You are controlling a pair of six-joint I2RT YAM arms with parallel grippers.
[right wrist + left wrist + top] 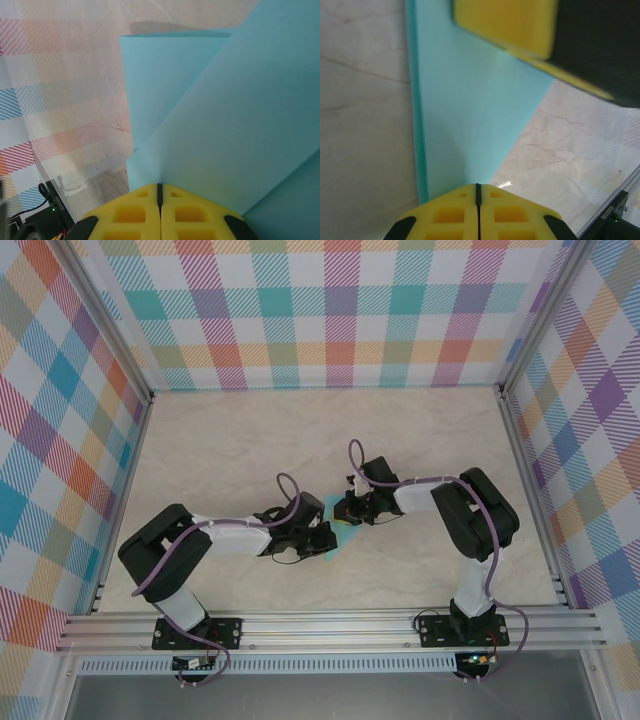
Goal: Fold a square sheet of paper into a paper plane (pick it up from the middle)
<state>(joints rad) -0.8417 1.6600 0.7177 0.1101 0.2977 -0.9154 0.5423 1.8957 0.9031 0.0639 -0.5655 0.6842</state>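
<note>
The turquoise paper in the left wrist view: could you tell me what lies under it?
Marbled tabletop shows on both sides of the sheet of paper; whatever is directly beneath is covered.

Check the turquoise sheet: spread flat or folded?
Folded. In the right wrist view the sheet has one layer crossing diagonally over another. How many folds cannot be told.

Pair of arms, left arm (165, 540) lower left and right arm (480, 510) lower right of the top view: black joint housings, white link tubes, looped purple cables (287, 475), black bolted base plates (197, 632); left gripper (478, 189) and right gripper (160, 189) faced with yellow pads (450, 215) bearing square recesses.
</note>
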